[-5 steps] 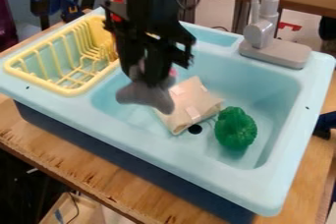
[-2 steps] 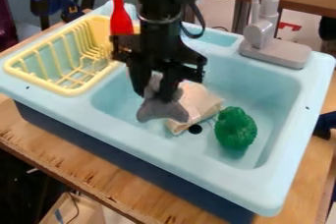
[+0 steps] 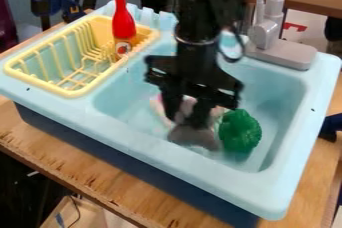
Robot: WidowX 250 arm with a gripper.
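Note:
The black gripper hangs low inside the light blue sink, shut on a grey soft-looking toy shaped like a fish tail. Just right of the grey toy sits a green bell pepper on the basin floor. Behind the fingers lies a beige folded piece, mostly hidden by the gripper, with a bit of pink at its upper left edge.
A yellow dish rack fills the sink's left side, and a red bottle stands upright at its back right corner. The grey faucet rises from the back right rim.
The gripper has moved right and down with the grey toy, from beside the rack to next to the pepper. The red bottle has come into clear view, while the beige piece is now more covered.

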